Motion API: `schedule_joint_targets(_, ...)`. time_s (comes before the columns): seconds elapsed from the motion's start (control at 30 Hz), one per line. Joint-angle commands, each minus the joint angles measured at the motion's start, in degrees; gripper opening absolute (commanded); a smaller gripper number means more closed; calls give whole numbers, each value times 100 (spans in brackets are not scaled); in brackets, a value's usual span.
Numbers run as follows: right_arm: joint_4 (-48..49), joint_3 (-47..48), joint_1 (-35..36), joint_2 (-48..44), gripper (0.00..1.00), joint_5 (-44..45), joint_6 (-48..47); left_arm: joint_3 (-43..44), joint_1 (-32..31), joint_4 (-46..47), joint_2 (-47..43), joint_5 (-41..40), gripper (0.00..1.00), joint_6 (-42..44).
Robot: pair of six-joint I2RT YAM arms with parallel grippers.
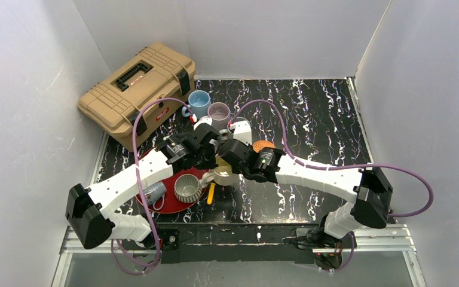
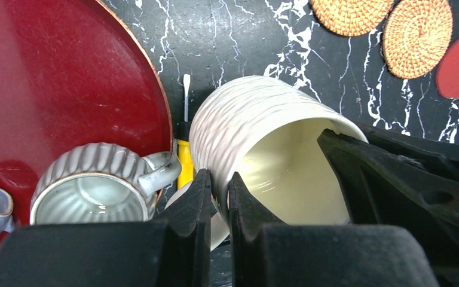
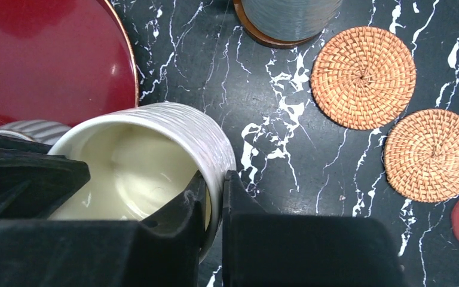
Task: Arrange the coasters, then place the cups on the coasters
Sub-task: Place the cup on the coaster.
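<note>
Between both claws sits the cream mug (image 2: pixel 257 113): the left claw (image 2: pixel 220 179) is clamped tight on one side of its rim, and the right claw (image 3: pixel 214 179) pinches the wall opposite. Just left of the left claw, a ribbed grey mug (image 2: pixel 95 179) stands on the red tray (image 2: pixel 54 72). Off to the right claw's right, two woven coasters (image 3: pixel 363 78) lie side by side on the table (image 3: pixel 275 167).

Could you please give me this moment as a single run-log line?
left fingers: clamped on cream mug rim | right fingers: clamped on same rim | mug: tilted | woven coasters: bare
</note>
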Motion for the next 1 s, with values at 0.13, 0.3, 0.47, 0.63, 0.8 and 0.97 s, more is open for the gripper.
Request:
schedule_joint_targets(0.13, -189, -46, -25, -251, 1, 584, 107, -100, -48, 539, -589, 324, 2, 17)
schedule_joint_targets(0.3, -442, -142, -234, -656, 1, 726, -18, -371, -43, 827, -1012, 425, 48, 419)
schedule_joint_targets(0.47, -777, -360, -857, -1124, 1, 653, -249, -196, -38, 473, -1440, -67, 87, 837)
schedule_joint_targets(0.63, -930, -578, -1610, -1499, 1, 509, -615, 344, 249, -207, -1421, -230, 98, 1702)
schedule_joint_targets(0.8, -673, -629, -2356, -1596, 1, 235, -1161, 152, 1736, 65, -1627, 626, 98, 2400)
schedule_joint_targets(0.97, -19, -746, -2904, -1347, 1, -397, -1665, -671, 2251, 1029, -1888, 258, 98, 3076)
